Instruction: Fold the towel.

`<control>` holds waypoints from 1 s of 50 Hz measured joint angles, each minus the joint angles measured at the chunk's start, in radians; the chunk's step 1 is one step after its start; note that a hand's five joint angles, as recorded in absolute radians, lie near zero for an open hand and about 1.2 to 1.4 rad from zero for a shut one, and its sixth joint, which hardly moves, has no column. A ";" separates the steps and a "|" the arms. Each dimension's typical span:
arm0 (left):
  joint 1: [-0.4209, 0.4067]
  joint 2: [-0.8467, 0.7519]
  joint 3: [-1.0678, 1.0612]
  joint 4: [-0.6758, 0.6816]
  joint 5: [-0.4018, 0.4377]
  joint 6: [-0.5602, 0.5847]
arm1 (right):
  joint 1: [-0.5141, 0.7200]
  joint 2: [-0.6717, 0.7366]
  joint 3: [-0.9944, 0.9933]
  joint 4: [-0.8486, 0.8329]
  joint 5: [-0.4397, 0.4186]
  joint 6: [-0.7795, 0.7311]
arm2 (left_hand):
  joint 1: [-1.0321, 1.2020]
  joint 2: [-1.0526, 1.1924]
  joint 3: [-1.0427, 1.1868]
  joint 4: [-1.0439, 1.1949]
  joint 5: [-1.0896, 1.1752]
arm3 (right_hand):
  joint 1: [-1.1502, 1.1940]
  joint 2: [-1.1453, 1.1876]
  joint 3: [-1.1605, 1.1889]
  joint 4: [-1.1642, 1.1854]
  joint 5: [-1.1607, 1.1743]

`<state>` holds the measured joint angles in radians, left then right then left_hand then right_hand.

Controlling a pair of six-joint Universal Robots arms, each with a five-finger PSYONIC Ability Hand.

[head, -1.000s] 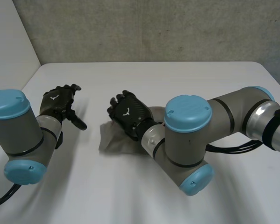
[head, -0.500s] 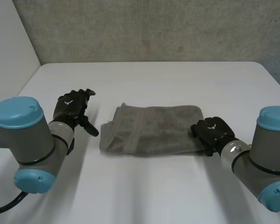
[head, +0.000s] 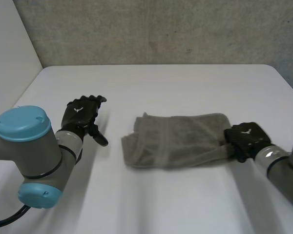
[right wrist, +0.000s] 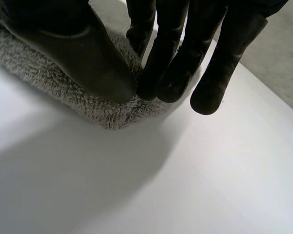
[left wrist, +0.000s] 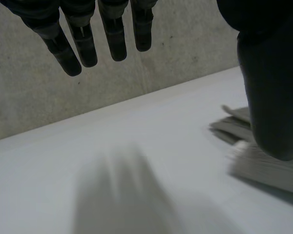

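Right hand (head: 246,140), seemingly pinching, has dragged the towel (head: 180,139) rightward.

Lab-like test cell: white table (head: 185,83) against rough grey concrete wall (head: 161,29).

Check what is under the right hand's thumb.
The folded grey terry towel: the right hand pinches its end between thumb and fingers. Bare white table lies beside it; the table beneath the towel is covered.
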<state>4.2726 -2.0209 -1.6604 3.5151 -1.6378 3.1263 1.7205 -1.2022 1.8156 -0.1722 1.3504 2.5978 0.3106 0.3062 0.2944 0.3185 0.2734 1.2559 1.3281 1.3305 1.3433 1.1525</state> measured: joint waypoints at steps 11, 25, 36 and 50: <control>-0.003 0.075 0.050 -0.013 0.008 -0.004 | 0.131 -0.087 -0.192 0.090 -0.071 -0.079 | -0.001 0.000 -0.001 0.000 -0.002 | 0.009 0.000 -0.001 0.000 0.000; -0.030 0.105 0.156 -0.047 0.003 -0.006 | 0.581 0.152 -0.485 0.143 -0.085 -0.012 | -0.006 -0.009 -0.006 -0.013 -0.007 | -0.595 -0.667 -0.651 -0.665 -0.678; -0.095 0.050 0.216 -0.062 0.003 -0.005 | 0.392 0.026 -0.434 0.189 -0.012 0.284 | -0.006 -0.009 -0.006 -0.013 -0.007 | -1.017 -1.077 -1.089 -1.089 -1.093; -0.194 -0.123 0.209 -0.137 -0.005 -0.004 | 0.276 0.074 -0.352 0.170 -0.071 0.452 | -0.006 -0.009 -0.006 -0.013 -0.007 | -1.021 -1.077 -1.089 -1.089 -1.093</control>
<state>4.0789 -2.1434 -1.4514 3.3784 -1.6423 3.1226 1.9967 -1.1286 1.4635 -0.0019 1.2797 3.0502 0.3048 0.2975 0.2882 0.3056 0.2669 0.2349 0.2510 0.2414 0.2542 0.0592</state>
